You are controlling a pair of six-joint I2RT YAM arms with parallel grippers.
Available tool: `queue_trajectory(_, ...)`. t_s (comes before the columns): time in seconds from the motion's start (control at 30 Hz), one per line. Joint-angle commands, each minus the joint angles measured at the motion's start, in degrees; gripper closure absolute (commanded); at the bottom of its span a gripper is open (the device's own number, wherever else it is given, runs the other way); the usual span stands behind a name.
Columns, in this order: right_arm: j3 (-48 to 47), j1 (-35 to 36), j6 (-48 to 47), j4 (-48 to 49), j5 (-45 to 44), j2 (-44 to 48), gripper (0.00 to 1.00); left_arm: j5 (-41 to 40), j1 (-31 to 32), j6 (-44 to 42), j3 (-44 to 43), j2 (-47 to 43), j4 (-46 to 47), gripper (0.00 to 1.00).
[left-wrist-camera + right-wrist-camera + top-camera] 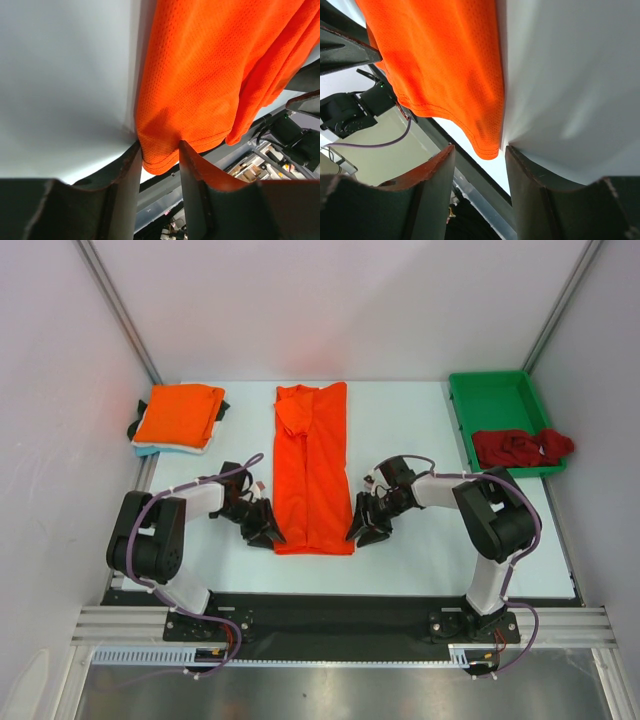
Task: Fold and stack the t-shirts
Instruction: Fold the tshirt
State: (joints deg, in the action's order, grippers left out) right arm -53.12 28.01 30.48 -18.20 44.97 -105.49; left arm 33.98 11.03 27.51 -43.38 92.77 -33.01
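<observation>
A bright orange t-shirt [312, 470] lies folded lengthwise in a long strip on the middle of the table. My left gripper [268, 535] is at its near left corner and my right gripper [362, 532] is at its near right corner. In the left wrist view the shirt's [200, 75] hemmed corner lies between the open jaws of the left gripper [159, 147]. In the right wrist view the shirt's [445, 65] corner hangs between the open jaws of the right gripper [480, 150]. A folded orange t-shirt [180, 415] rests on a pale blue one [150, 449] at the back left. A dark red t-shirt [520, 447] lies crumpled in the tray.
A green plastic tray [490, 395] stands at the back right, the red shirt spilling over its near right rim. White walls close in the table on three sides. The arm bases sit on the black rail at the near edge.
</observation>
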Motion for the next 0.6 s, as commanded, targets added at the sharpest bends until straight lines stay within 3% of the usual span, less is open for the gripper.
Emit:
queue_trajectory(0.0,0.9,0.0,-0.8,-2.9,-7.0,-2.1,0.49,-2.4,0.8,-0.4,0.7,-0.7,0.8,0.6)
queue_trajectory(0.17,0.8,1.0,-0.8,-1.8,-5.9,-2.8,0.54,-2.0,1.3,-0.5,0.8,-0.9,1.1,0.72)
queue_trajectory(0.3,0.7,1.7,-0.8,-0.6,-4.9,-3.6,0.64,-1.5,1.5,-0.7,0.6,-0.9,1.4,0.81)
queue_trajectory(0.4,0.7,2.0,-0.8,0.3,-4.0,-3.8,0.72,-1.6,1.8,-0.8,0.7,-1.2,1.3,0.97)
queue_trajectory(0.57,0.6,2.7,-1.6,3.6,-1.9,-3.3,0.9,-2.4,1.8,-1.1,0.7,-2.9,0.8,1.0)
